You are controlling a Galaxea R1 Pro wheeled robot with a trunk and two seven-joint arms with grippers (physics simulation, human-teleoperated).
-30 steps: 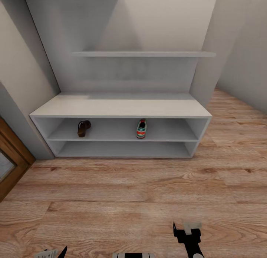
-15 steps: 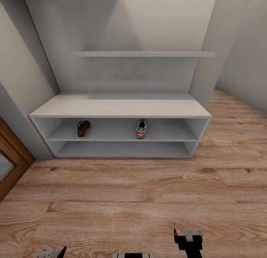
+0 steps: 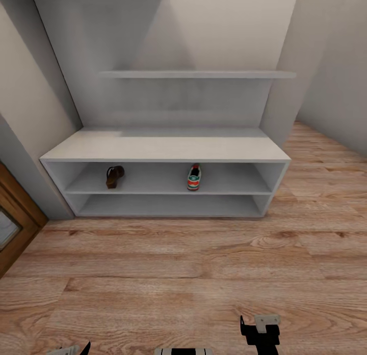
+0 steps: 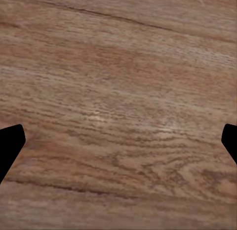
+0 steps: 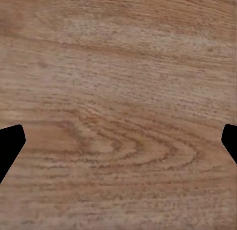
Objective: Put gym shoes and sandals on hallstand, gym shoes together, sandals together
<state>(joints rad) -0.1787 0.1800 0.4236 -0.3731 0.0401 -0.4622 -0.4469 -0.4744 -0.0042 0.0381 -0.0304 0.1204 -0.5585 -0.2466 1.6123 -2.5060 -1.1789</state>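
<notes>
Hallstand (image 3: 168, 147): one sandal (image 3: 114, 175) and one gym shoe (image 3: 194, 176) on upper shoe shelf, well apart | left gripper (image 4: 118, 141), right gripper (image 5: 118, 141) both spread wide, empty, over corridor floor (image 3: 178, 273) | roughly half done; mates unseen.

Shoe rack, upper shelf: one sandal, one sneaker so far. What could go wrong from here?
1. The sandal and the gym shoe sit far apart on the hallstand, so each partner must land right beside its own kind, or the pairing fails.
2. The shelf opening is low; a shoe carried in could clip the bench top.
3. Both grippers, left and right, are open over bare corridor floor, holding nothing.
</notes>
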